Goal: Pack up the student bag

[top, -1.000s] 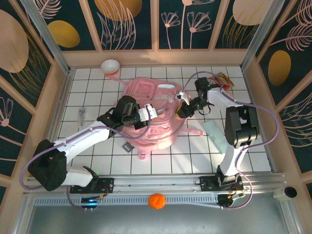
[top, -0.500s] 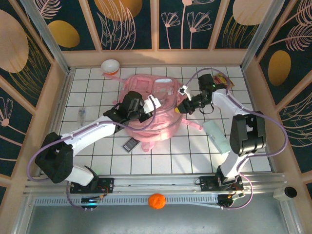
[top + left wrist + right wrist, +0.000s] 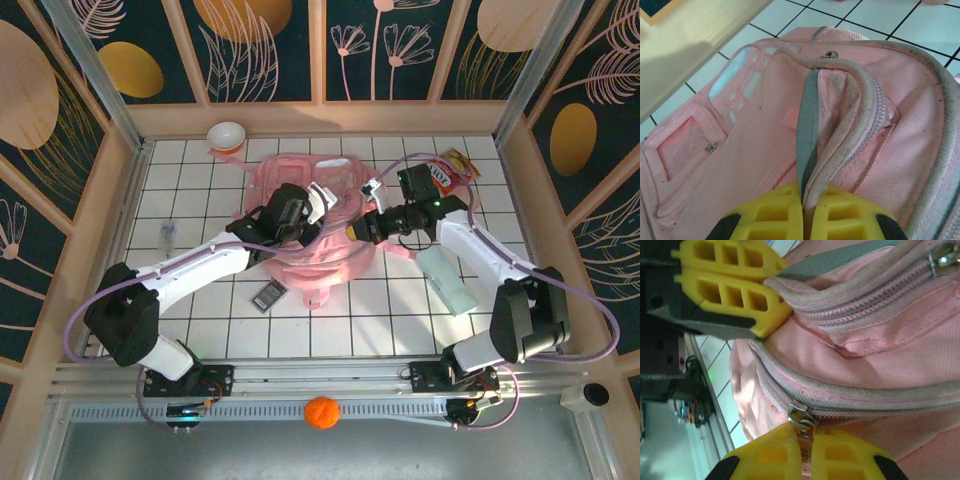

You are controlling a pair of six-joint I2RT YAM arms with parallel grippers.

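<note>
Left fingers (image 3: pixel 765 217) clamp the soft pink fabric backpack (image 3: pixel 750 150) by its rim, right fingers (image 3: pixel 845 457) pinch its metal zip pull (image 3: pixel 800 417), which a skewed tug could slip free.

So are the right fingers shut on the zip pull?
Shut: in the right wrist view the right fingers pinch the metal zip pull of the student bag.

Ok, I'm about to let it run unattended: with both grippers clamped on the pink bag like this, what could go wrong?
The right gripper pinches just the small zipper pull at its fingertips; it may slip off. The left gripper holds a thin piped edge of the student bag; pulling may drag the soft bag instead of moving the zip. Folded fabric beside the zip could jam the slider.
</note>
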